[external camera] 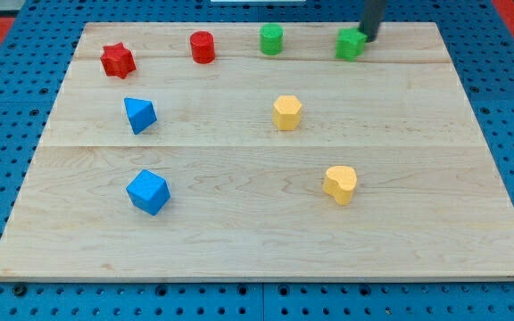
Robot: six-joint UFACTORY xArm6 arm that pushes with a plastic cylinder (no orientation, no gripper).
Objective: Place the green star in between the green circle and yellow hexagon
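Observation:
The green star sits near the view's top right of the wooden board. My tip comes down from the view's top edge and touches the star's right side. The green circle stands to the star's left, along the top. The yellow hexagon lies below the green circle, near the board's middle.
A red cylinder and a red star sit along the top left. A blue triangle and a blue cube lie on the left. A yellow heart lies at the lower right.

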